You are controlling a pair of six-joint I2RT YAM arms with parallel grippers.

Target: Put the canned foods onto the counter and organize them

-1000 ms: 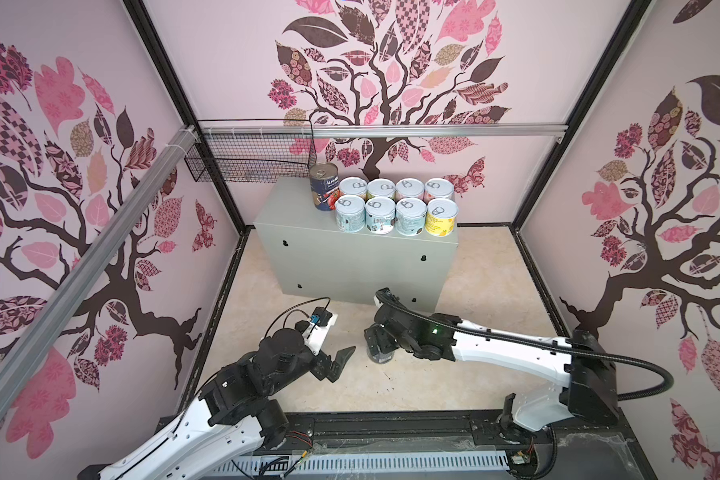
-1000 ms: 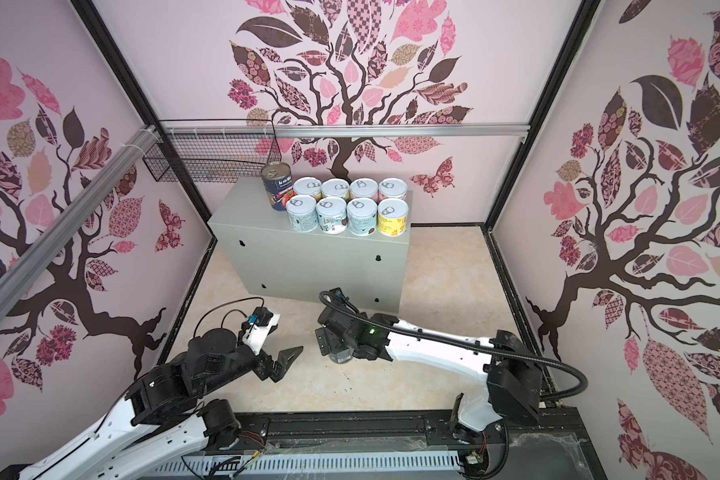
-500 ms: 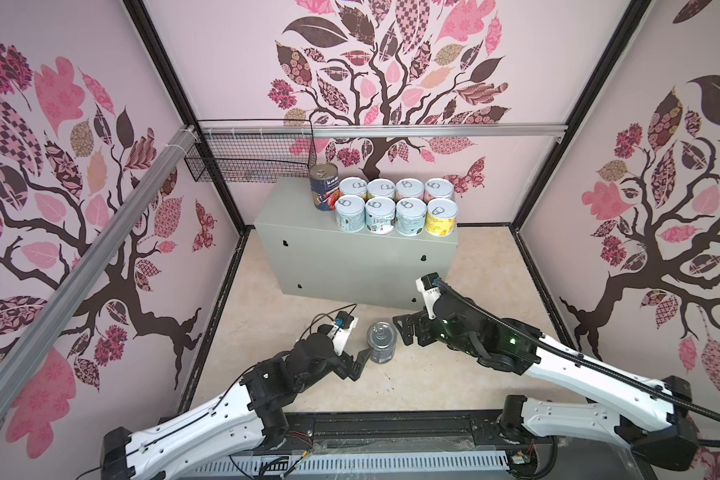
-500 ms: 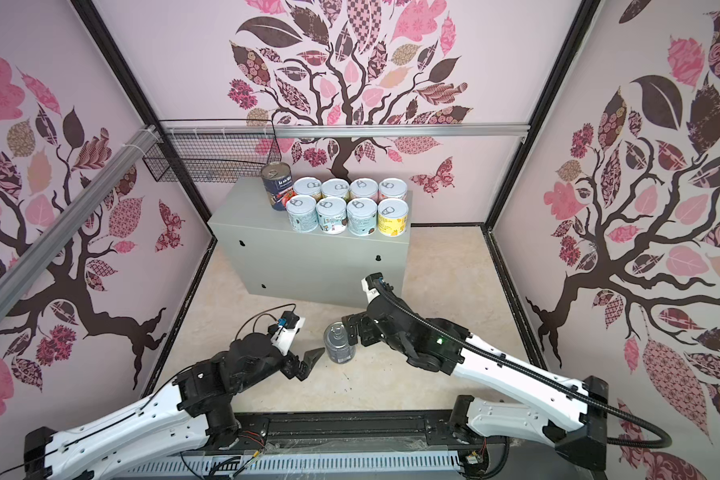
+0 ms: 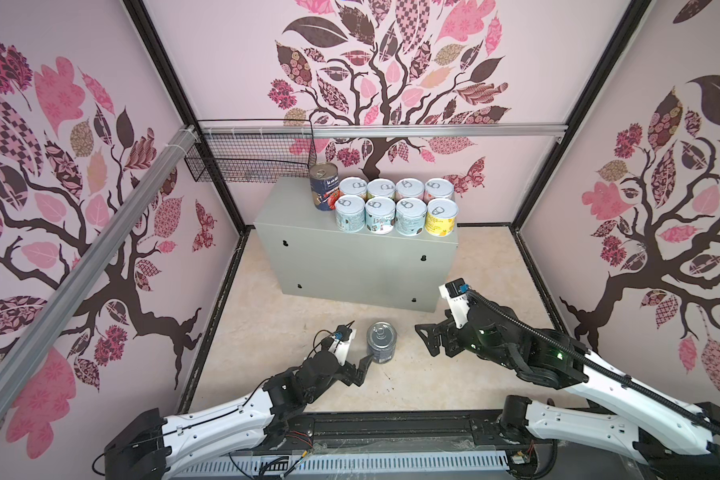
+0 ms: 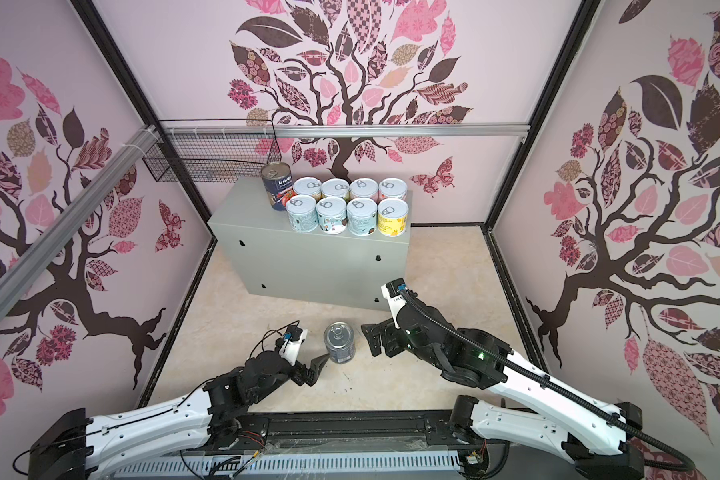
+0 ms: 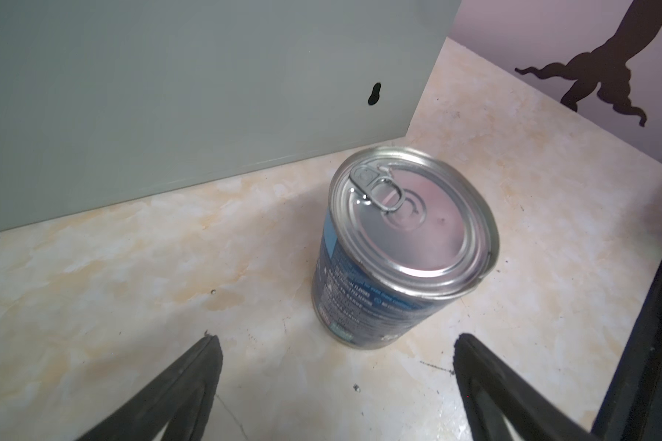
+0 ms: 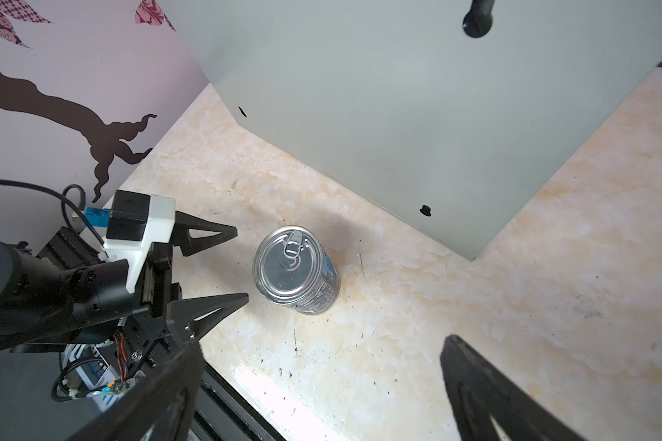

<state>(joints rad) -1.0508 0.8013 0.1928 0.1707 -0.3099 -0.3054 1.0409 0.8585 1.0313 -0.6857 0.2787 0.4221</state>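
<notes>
A tall dark blue can with a metal pull-tab top stands upright on the floor in front of the grey counter. My left gripper is open just left of this can, not touching it. My right gripper is open and empty a short way to its right. On the counter's top stand a tall dark blue can and several short pastel cans in two neat rows. In the right wrist view the floor can sits beyond my right gripper.
A black wire basket hangs on the back wall above the counter's left end. An aluminium rail crosses the back wall. The black base rail runs along the front edge. Patterned walls close in both sides.
My right gripper, which was down over the floor can, has drawn back to the right and left it standing. My left gripper has moved in close to the can's left side.
</notes>
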